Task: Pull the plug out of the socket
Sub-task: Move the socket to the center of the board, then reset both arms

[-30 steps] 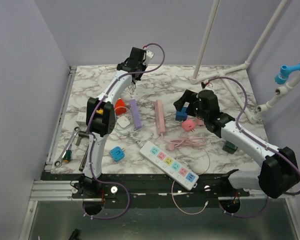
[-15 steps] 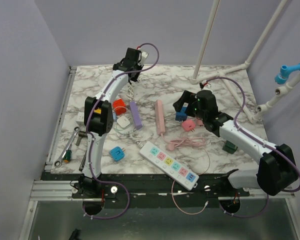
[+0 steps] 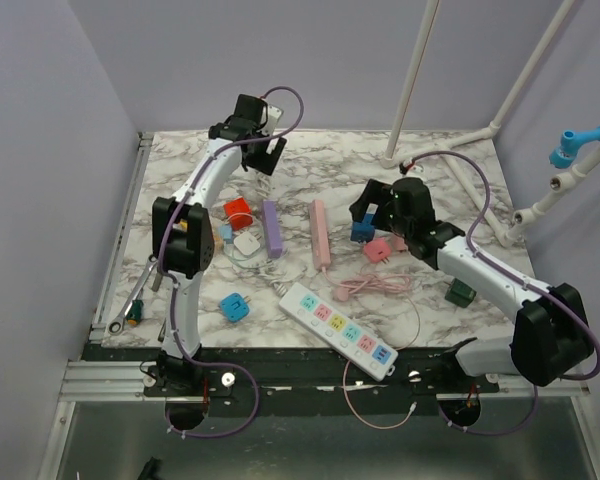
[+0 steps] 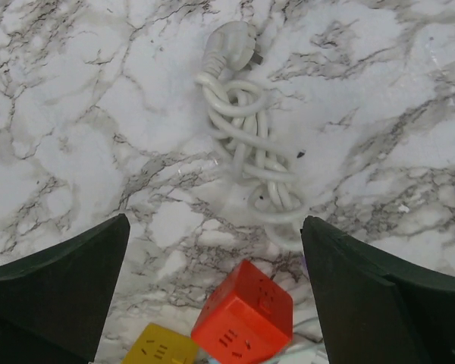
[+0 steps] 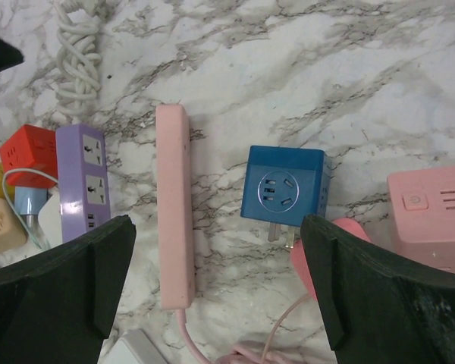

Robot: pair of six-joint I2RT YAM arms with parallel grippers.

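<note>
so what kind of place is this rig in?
Likely a lab test cell, not a home: marble-print table boxed by plain lilac walls, a white pipe frame, and assorted power strips laid out as props.

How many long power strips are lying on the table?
3. A purple strip lies left of the middle, a pink strip is to its right, and a white strip with colourful sockets is near the front edge. The arms might hide more.

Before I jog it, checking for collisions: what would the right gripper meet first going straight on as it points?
Probably the blue cube adapter, lying between the open jaws of the right gripper; the pink power strip sits beside that line. Depth is unclear.
</note>
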